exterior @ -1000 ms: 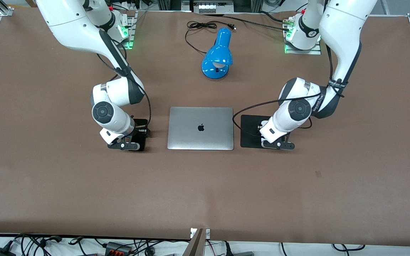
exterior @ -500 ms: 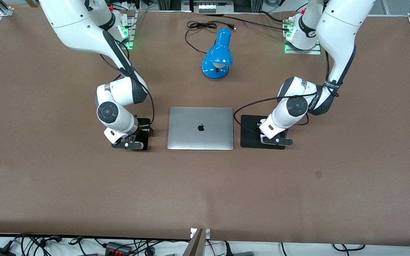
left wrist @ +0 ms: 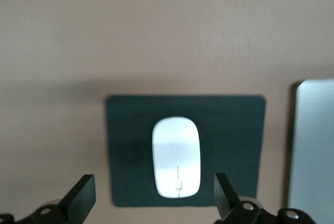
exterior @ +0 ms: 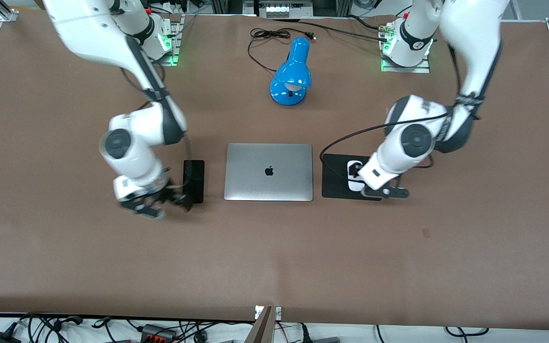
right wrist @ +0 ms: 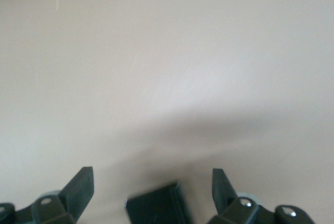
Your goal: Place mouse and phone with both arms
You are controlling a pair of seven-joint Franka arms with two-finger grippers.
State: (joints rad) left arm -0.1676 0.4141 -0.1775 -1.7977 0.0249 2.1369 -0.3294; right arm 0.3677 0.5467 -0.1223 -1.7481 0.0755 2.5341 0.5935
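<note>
While spread empty: right gripper [exterior: 153,206] over brown table [exterior: 274,257], beside one slim glossy black phone [exterior: 193,181]; left gripper [left wrist: 154,195], parted, over one smooth white oval mouse [exterior: 353,176] on one matte square black pad [exterior: 339,183]; one silver laptop [exterior: 269,172] between.

1. A closed silver laptop [exterior: 269,172] lies flat on the brown table [exterior: 274,257], between the two grippers.
2. A black pad [exterior: 339,176] lies just beside the laptop, toward the left arm's end.
3. A blue lamp [exterior: 291,74] stands farther from the camera than the laptop, its black cord [exterior: 267,35] coiled nearby.
</note>
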